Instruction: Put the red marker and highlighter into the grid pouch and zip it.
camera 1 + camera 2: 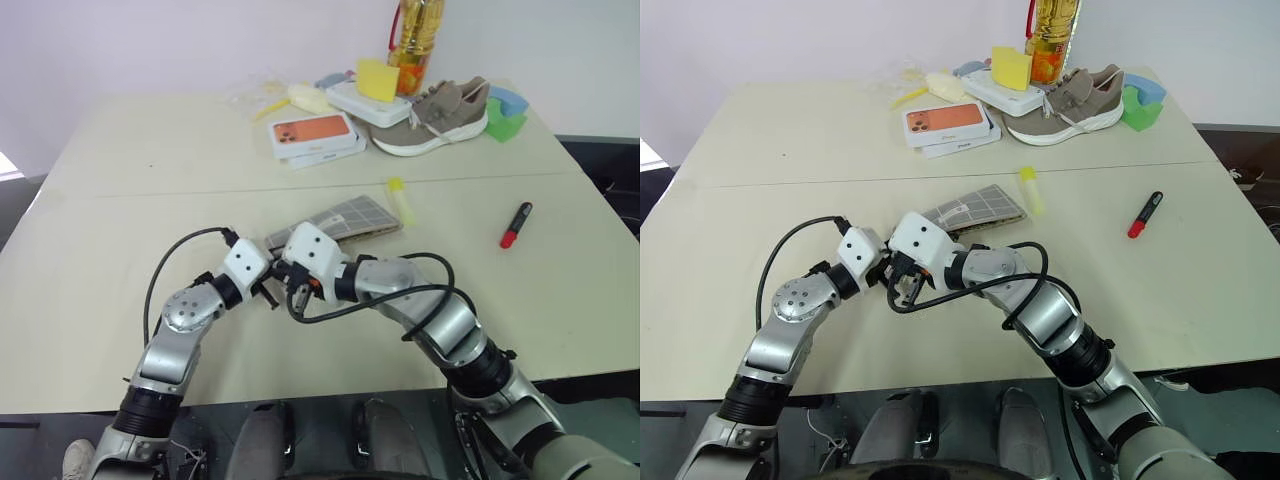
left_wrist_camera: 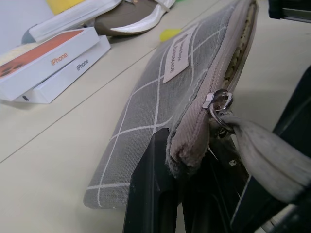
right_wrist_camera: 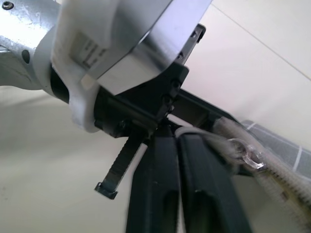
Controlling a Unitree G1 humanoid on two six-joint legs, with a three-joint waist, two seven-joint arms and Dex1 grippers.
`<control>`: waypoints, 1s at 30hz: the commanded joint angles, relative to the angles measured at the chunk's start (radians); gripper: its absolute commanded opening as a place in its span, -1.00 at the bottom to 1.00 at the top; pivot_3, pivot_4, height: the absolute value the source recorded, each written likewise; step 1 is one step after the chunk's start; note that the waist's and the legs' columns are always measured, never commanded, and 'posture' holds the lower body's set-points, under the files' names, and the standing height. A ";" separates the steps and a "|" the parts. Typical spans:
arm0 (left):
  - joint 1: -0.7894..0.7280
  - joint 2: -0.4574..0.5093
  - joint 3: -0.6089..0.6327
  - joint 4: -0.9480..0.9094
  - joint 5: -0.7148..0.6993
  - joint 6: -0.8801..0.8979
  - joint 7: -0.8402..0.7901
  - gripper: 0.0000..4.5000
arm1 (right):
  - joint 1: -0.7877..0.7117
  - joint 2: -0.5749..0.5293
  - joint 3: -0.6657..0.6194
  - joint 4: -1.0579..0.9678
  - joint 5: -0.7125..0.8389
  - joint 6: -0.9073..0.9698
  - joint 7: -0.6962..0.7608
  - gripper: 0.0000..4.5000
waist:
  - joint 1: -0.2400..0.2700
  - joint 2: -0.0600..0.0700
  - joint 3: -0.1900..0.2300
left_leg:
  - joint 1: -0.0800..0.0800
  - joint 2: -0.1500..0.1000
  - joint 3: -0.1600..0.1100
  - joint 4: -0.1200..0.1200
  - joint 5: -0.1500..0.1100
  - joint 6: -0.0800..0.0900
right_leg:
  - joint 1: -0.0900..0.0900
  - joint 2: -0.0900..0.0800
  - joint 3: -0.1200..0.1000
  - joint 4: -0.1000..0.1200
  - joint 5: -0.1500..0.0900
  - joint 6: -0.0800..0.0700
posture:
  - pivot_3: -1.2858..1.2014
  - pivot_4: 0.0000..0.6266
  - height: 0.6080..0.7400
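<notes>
Near the front middle of the pale table (image 1: 120, 180), our left gripper (image 2: 177, 194) is clamped on the near end of the flat grey fabric grid pouch with white lines (image 1: 350, 218). Our right gripper (image 3: 180, 184) sits just beside it, fingers close together around the grey fabric tab hanging off the ring pull (image 2: 221, 101); we cannot tell whether it truly grips. The zipper looks closed. The stubby pale yellow highlighter (image 1: 401, 201) lies just beyond the pouch's far end, and the slim red marker with a black body (image 1: 516, 224) lies well apart to the right. To open the pouch well, we judge the left should hold firm while the right draws the tab straight along the zipper line.
</notes>
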 commanded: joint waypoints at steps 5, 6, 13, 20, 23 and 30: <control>0.000 0.036 0.054 -0.023 0.020 -0.012 0.050 -1.00 | 0.110 -0.130 -0.239 -0.162 0.081 0.046 0.017 0.80 | 0.005 0.000 0.000 | 0.000 0.000 0.000 0.000 0.000 0.000 | 0.001 0.000 0.000 -0.001 0.000 0.000 | 0.03 -0.52 1.00; -0.005 0.041 0.063 -0.011 0.030 -0.014 0.067 -1.00 | 0.128 -0.145 -0.284 -0.165 0.091 0.056 0.009 0.80 | 0.004 0.000 0.000 | 0.000 0.000 0.000 0.000 0.000 0.000 | 0.001 -0.001 0.000 -0.001 0.000 0.000 | 0.03 -0.52 1.00; -0.031 0.032 0.067 0.044 0.065 -0.021 0.135 -1.00 | 0.090 -0.105 -0.543 0.055 0.078 0.149 -0.181 0.91 | 0.000 0.000 0.000 | 0.000 0.000 0.000 0.000 0.000 0.000 | 0.000 0.000 0.000 0.000 0.000 0.000 | 0.03 -0.52 1.00; -0.047 -0.002 0.052 0.061 0.070 -0.013 0.160 -1.00 | -0.038 -0.076 -0.545 0.459 -0.078 -0.040 -0.358 0.91 | 0.000 0.000 0.000 | 0.000 0.000 0.002 0.000 0.000 0.000 | 0.000 0.000 0.001 0.000 0.000 0.000 | 0.03 -0.52 1.00; -0.045 -0.010 0.047 0.054 0.070 -0.009 0.166 -1.00 | -0.076 -0.046 -0.584 0.579 -0.062 -0.091 -0.371 0.91 | -0.001 0.000 0.000 | 0.000 0.000 0.003 0.000 0.000 0.000 | 0.000 0.000 0.001 0.000 0.000 0.000 | 0.03 -0.52 1.00; -0.035 -0.020 0.042 0.045 0.071 -0.005 0.171 -1.00 | -0.088 -0.027 -0.617 0.628 -0.035 -0.150 -0.348 0.08 | -0.001 0.000 0.000 | 0.000 0.000 0.003 0.000 0.000 0.000 | 0.000 0.000 0.001 0.000 0.000 0.000 | 0.03 -0.52 1.00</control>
